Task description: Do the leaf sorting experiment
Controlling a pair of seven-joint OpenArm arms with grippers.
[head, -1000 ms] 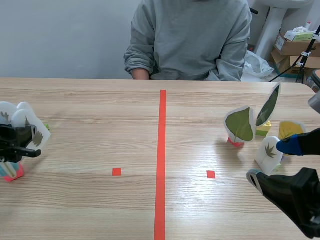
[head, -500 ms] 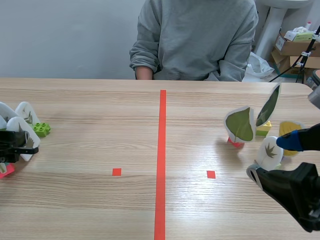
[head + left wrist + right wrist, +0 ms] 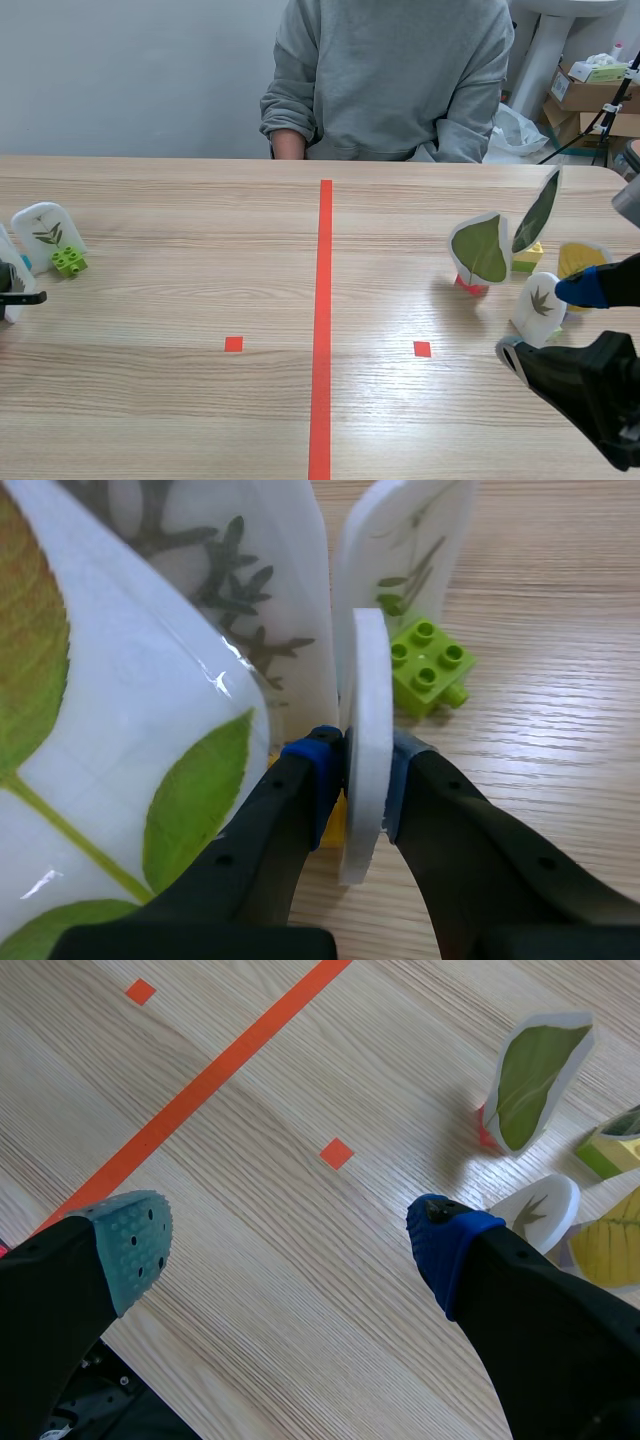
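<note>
In the left wrist view my left gripper [image 3: 358, 775] is shut on a white leaf card [image 3: 365, 740] seen edge-on. Beside it stand a card with a broad green leaf [image 3: 100, 730], one with a dark feathery leaf [image 3: 250, 590], and one with thin leaves [image 3: 405, 560] by a green brick [image 3: 432, 665]. In the scene view the left gripper [image 3: 15, 296] is at the far left table edge, near the thin-leaf card [image 3: 45, 232]. My right gripper [image 3: 288, 1240] hangs open over bare wood, close to a small brown-leaf card [image 3: 538, 305].
At the right stand a green-leaf card on a red base [image 3: 480, 248], a tall dark-leaf card [image 3: 537, 210] and a yellow-leaf card [image 3: 582, 258]. A red tape line [image 3: 323, 320] splits the table. A person in a grey sweater [image 3: 390, 75] sits across.
My left gripper has drawn left toward the table edge with its card, uncovering the thin-leaf card and green brick. The right arm has barely moved.
</note>
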